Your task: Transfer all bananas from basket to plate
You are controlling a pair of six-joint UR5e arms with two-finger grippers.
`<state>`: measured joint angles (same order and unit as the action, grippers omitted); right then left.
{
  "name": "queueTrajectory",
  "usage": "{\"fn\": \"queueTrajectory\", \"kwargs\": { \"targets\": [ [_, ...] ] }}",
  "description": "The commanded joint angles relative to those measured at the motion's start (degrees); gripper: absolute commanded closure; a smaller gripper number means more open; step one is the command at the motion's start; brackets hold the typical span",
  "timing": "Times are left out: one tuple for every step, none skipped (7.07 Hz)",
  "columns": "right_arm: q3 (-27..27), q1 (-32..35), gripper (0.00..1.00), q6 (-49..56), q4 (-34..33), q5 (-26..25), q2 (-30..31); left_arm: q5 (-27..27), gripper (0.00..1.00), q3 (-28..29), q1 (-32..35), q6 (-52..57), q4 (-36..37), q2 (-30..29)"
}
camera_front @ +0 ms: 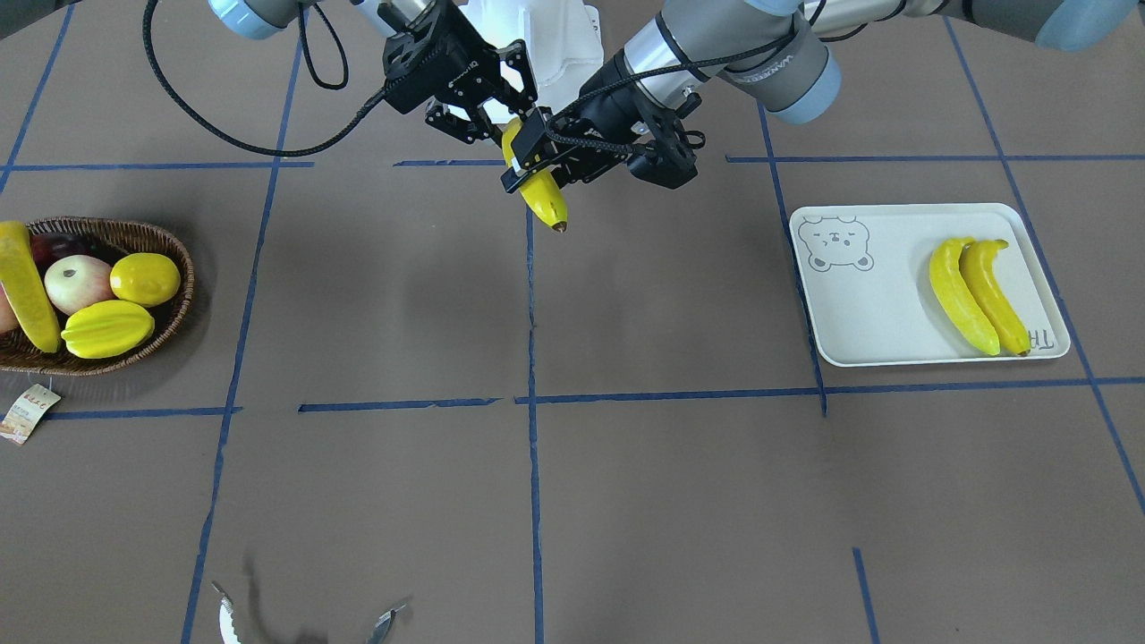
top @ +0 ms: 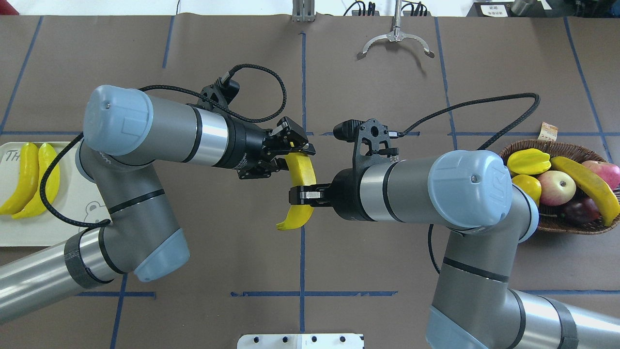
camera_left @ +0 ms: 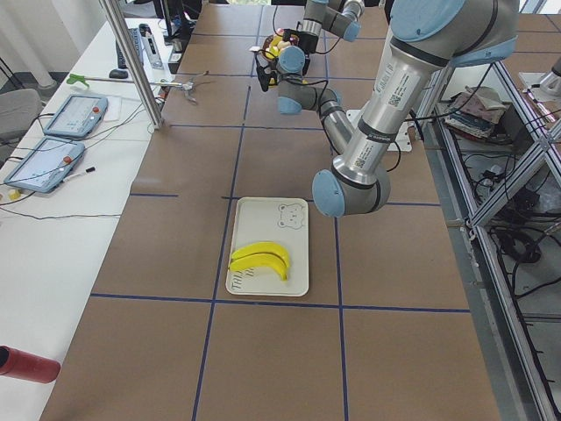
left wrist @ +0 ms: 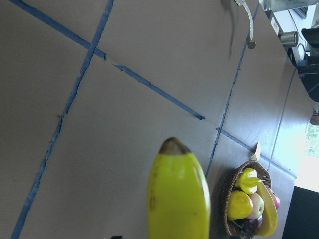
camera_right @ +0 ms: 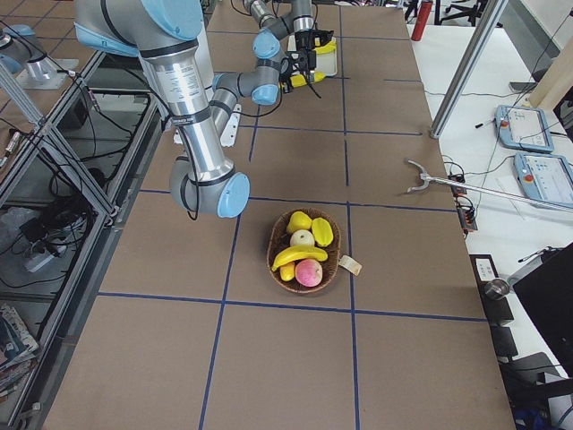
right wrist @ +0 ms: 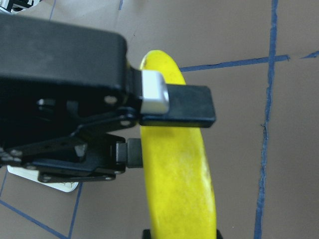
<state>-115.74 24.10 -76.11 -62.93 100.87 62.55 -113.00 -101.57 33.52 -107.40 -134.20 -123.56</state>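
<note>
You had a banana (top: 301,177) hanging above the table's middle, reached from both sides. The left gripper (top: 293,151) was closing on its far part, and the right gripper (top: 302,195) was clamped around its near part. At the left, the plate (camera_front: 877,295) carried 2 bananas (camera_front: 975,295) side by side, partly hidden overhead by the left arm. At the right, the basket (camera_front: 170,250) held 1 banana (camera_front: 27,286) beside a lemon (camera_front: 145,279), a starfruit (camera_front: 107,328) and an apple (camera_front: 78,283).
</note>
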Motion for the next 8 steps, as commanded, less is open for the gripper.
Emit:
{"fn": "queueTrajectory", "kwargs": {
  "targets": [
    [-0.5,0.0,0.02,0.0,0.0,0.1,0.4,0.0,1.00,0.1,0.2,0.0,-0.1,0.2],
    [-0.6,0.1,0.00,-0.1,0.0,-0.1,0.3,0.0,1.00,0.1,0.4,-0.1,-0.1,0.2],
    [-0.6,0.1,0.00,-0.2,0.0,0.0,0.3,0.0,1.00,0.1,0.4,-0.2,-0.1,0.2],
    [-1.2,0.2,0.00,-0.2,0.0,0.2,0.5,0.0,1.00,0.1,0.5,-0.1,-0.1,0.3],
    [-1.8,0.5,0.00,-0.2,0.0,0.3,0.5,0.0,1.00,0.1,0.6,0.4,0.6,0.4],
    [-2.8,0.6,0.00,-0.2,-1.7,0.3,0.6,-0.4,1.00,0.0,1.8,0.7,6.2,0.5],
    [-4.5,0.6,0.00,-0.2,-5.3,0.3,0.5,-0.7,1.00,-1.1,3.2,0.9,11.1,1.4],
    [-5.7,1.1,0.00,-0.1,-7.2,0.3,1.1,-2.7,1.00,-1.3,4.5,0.9,11.6,4.8]
  ]
}}
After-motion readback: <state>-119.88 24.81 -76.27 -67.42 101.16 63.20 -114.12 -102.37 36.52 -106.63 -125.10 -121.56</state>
